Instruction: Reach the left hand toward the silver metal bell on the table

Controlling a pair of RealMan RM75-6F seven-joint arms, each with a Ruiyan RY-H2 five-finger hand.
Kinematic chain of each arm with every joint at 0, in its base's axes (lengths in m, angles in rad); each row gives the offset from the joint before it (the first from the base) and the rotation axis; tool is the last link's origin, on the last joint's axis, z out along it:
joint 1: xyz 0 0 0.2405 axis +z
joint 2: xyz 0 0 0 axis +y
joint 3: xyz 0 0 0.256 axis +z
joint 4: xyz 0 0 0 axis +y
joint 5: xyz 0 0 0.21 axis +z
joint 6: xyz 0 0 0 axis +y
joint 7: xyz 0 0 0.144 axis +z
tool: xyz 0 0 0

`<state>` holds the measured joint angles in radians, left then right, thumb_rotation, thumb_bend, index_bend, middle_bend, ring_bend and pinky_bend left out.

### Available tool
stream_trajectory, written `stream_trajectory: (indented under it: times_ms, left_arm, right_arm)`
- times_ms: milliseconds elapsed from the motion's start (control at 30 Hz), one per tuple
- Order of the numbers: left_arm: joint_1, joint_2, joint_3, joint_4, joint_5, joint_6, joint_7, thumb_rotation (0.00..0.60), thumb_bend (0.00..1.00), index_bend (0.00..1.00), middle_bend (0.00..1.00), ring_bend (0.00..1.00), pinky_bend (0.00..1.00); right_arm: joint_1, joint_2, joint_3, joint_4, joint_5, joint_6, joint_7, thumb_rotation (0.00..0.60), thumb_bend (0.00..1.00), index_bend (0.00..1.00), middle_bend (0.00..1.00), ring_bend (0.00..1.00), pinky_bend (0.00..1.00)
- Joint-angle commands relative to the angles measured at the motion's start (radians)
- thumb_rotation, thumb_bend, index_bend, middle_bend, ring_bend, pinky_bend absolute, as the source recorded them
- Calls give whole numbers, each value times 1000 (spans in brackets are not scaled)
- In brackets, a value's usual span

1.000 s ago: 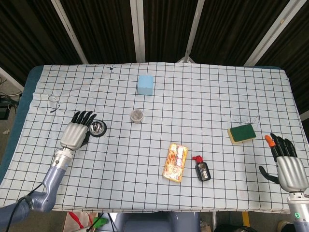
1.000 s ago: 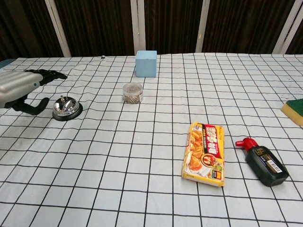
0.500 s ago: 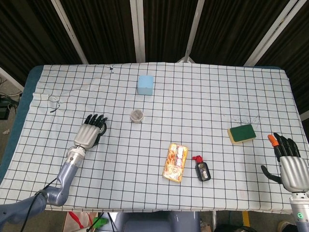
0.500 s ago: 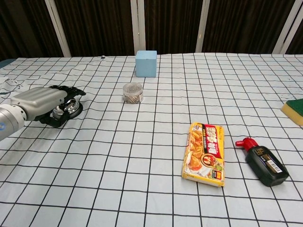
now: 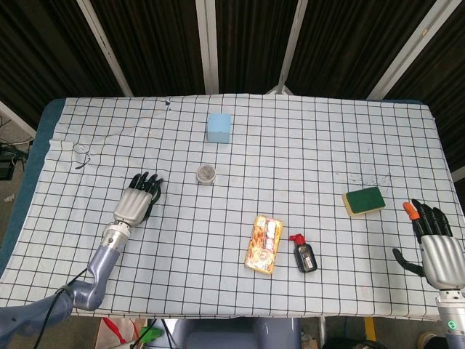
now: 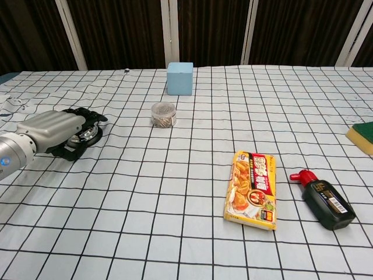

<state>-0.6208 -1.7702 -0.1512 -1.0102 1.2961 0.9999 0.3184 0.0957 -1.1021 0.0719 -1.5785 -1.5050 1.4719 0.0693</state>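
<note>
The silver bell on its black base [image 6: 88, 135] sits at the left of the checked cloth. In the chest view only its right rim shows, and in the head view it is hidden. My left hand [image 5: 138, 198] [image 6: 55, 129] lies palm down over it, fingers stretched across its top and apart, gripping nothing. Whether the palm touches the bell I cannot tell. My right hand [image 5: 436, 243] hovers at the table's front right corner, fingers spread and empty, far from the bell.
A clear jar of clips [image 5: 206, 174] stands just right of the bell, with a blue cube [image 5: 219, 127] behind it. A food box [image 5: 265, 243], a black bottle with a red cap [image 5: 304, 254] and a green sponge [image 5: 364, 201] lie to the right.
My left hand has moved right from beside the bell to over it, covering it in the head view. The right hand has stayed almost where it was.
</note>
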Motion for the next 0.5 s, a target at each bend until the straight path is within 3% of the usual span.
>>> stream_trajectory:
  times_ms: [33,167,300,367,500]
  left_arm:
    - [19,81,-27,-159,32,113,39,600,834,52,20,0,10]
    - [46,172,-42,-329,32,186,118,600,834,52,22,0,10]
    - [61,243,-40,-440,-28,163,187,600,831,52,22,0,10]
    - [79,291,-23,-500,-41,173,241,600,831,52,22,0,10]
    - [207,415,57,-703,-2,331,276,600,830,52,23,0,10]
  right_arm:
    - [1,-1,-1,0,-2,-2,-1,600,305,72,0,24,0]
    - [3,-2,-5,-3,-8,-6,-3,600,304,72,0,23,0]
    - [3,-1,-7,-6,-10,-6,-4,600,305,72,0,23,0]
    - [1,-1,-6,-6,-8,-4,-4,600,305,72,0,23,0]
    - [2,0,-4,-4,-1,-8,-3,600,305,72,0,23,0]
